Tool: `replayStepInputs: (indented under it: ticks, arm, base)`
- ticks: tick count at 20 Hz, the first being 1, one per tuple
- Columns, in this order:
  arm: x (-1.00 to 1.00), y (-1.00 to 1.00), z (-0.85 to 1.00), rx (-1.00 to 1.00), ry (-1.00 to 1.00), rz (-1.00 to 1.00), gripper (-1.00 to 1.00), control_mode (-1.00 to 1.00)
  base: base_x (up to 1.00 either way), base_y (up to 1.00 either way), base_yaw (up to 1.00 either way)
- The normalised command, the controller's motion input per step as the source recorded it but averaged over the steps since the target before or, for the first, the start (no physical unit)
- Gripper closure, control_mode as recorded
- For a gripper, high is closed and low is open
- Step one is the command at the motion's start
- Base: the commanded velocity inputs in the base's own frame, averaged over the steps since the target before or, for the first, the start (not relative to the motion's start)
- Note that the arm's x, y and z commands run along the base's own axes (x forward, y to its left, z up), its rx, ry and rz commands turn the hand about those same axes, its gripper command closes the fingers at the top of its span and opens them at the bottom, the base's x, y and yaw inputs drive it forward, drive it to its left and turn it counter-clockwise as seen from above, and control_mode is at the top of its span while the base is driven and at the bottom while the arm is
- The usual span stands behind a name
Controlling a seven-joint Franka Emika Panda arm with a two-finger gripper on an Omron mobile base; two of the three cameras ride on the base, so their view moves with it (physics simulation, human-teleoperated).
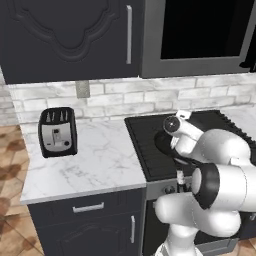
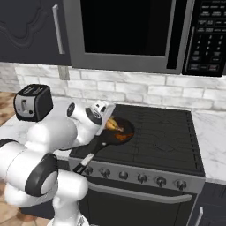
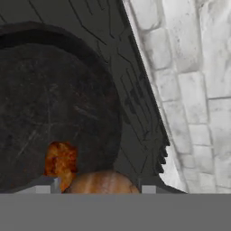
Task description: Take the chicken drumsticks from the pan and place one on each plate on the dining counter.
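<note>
My white arm reaches over the black stove (image 2: 167,132), its claw (image 2: 107,120) low above the pan (image 2: 115,132) on the front-left burner. One chicken drumstick (image 2: 114,125) sits between the fingertips; a second drumstick (image 2: 121,136) lies in the pan beside it. A black toaster (image 2: 32,102) stands on the marble counter (image 2: 9,126) to the left, under a dark wall cabinet.

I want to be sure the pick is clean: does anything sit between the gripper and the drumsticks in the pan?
Nothing visible does. The gripper is right over the pan on the stove. In the hand view one drumstick lies between its fingertips and the other drumstick just beside it. Whether the jaws already touch it I cannot tell.
</note>
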Motion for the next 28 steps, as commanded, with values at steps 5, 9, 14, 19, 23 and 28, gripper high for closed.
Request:
replayStepInputs:
  ticks: [5, 9, 14, 19, 23, 28]
  arm:
    - [-0.84, 0.0, 0.9, 0.04, 0.02, 0.0, 1.0, -1.0]
    - [-0.52, 0.0, 1.0, 0.13, 0.07, 0.0, 1.0, -1.0]
    - [-0.59, 0.0, 1.0, 0.11, 0.36, 0.03, 1.0, -1.0]
    - [-0.71, 0.1, 0.79, 0.0, 0.45, 0.12, 1.0, -1.0]
    - [-0.71, 0.46, 0.02, -0.09, 0.29, 0.06, 1.0, -1.0]
    - [-0.24, 0.3, -0.15, -0.06, 0.1, 0.03, 1.0, -1.0]
  base:
    - [0.0, 0.0, 0.0]
    - [0.0, 0.0, 0.0]
    - [0.0, 0.0, 0.0]
    - [0.0, 0.0, 0.0]
    - [0.0, 0.0, 0.0]
    - [0.0, 0.0, 0.0]
